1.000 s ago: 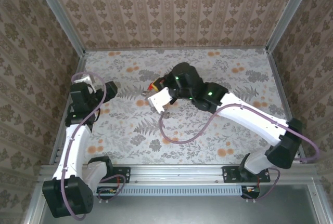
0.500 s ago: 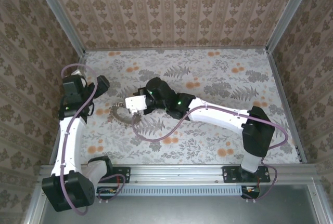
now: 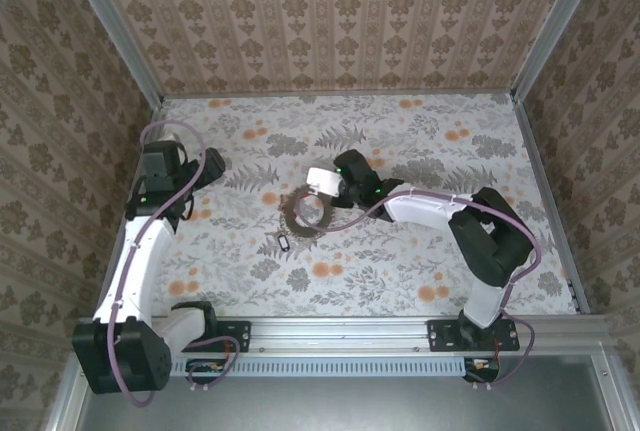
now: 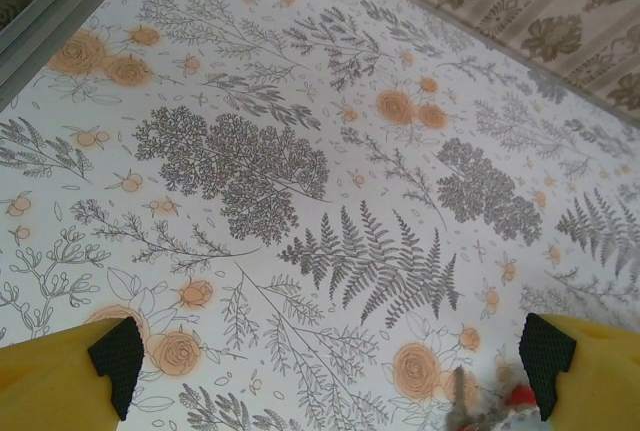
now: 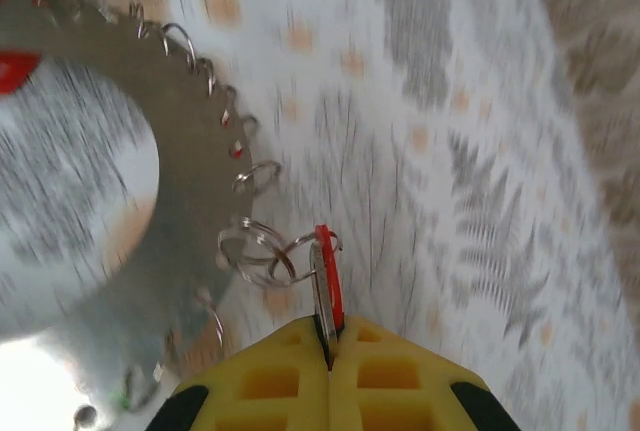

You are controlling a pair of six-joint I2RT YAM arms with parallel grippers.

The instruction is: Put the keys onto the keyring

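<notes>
Keyring (image 5: 195, 161) hangs over the table (image 3: 420, 271), the right gripper (image 5: 330, 339) pinching a red key (image 5: 328, 286) at its rim loops and the left gripper (image 4: 330, 356) gaping idle, so the hanging ring may swing and the thin key could twist free.

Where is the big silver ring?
From above, the keyring hangs over mid-table beside the right pincer holding a red key, with a small black loop just nearer the arm bases.

No lettering, label, brand, number or sign can be read anywhere: the tabletop (image 3: 400, 251) carries just a floral print of ferns and orange blooms, and the walls (image 3: 330, 21) around it a repeating damask pattern.
</notes>
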